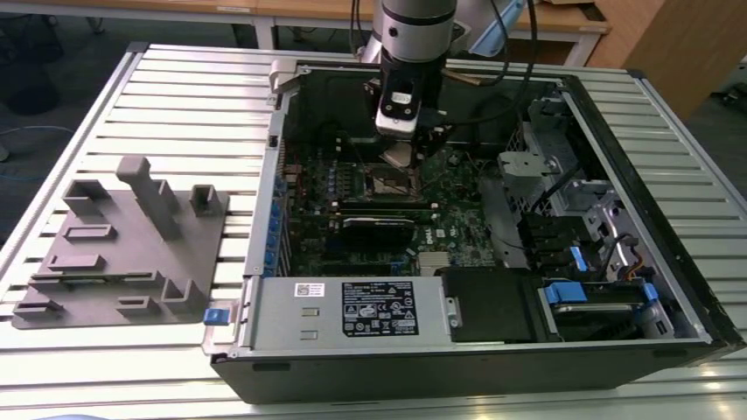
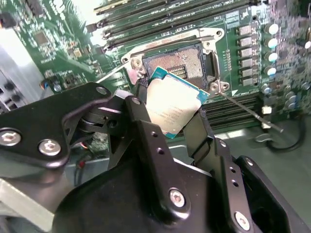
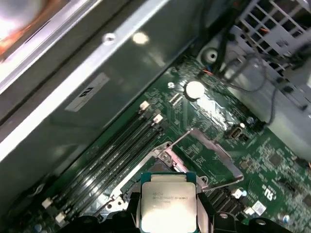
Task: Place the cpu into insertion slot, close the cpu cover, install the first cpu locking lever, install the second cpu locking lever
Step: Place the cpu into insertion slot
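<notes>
My gripper (image 2: 171, 106) is shut on the cpu (image 2: 173, 104), a small square chip with a silver-grey top, gripped at two opposite edges by black fingers (image 2: 141, 119). It hangs tilted just above the insertion slot (image 2: 177, 62), a black square socket with a silvery rim on the green board, which lies open with its contact field showing. In the first wrist view the cpu (image 3: 167, 201) sits between the fingers, and the cpu cover (image 3: 214, 148) stands swung up beyond it. A thin locking lever (image 2: 248, 112) sticks out sideways, unlatched. In the exterior view the gripper (image 1: 398, 155) hovers over the slot (image 1: 391, 182).
The board sits deep inside an open computer case (image 1: 653, 131) with tall walls. Long memory slots (image 2: 160, 22) run beside the socket. A power supply (image 1: 350, 306) and drive cage (image 1: 561, 210) fill the case. A grey fixture (image 1: 129, 236) lies on the slatted table.
</notes>
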Available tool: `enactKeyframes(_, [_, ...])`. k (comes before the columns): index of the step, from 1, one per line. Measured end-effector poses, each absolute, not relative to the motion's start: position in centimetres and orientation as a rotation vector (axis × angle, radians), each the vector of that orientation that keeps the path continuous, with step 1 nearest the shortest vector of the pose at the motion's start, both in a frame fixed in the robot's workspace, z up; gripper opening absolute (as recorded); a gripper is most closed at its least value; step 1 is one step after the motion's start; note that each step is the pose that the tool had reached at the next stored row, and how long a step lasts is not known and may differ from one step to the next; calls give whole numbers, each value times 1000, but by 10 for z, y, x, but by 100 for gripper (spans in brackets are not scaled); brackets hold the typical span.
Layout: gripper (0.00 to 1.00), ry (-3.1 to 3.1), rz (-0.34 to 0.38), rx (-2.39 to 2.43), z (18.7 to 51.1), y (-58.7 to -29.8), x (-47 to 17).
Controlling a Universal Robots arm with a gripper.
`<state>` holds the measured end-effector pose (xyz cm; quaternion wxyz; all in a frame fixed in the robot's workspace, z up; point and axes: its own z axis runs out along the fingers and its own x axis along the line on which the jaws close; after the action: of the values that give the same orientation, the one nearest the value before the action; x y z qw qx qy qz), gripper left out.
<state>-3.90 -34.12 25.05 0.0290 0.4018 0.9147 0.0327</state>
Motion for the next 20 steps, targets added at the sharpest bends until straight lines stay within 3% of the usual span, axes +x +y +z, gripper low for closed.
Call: enactKeyframes(20, [54,2542,83,1725,247,-341,-39])
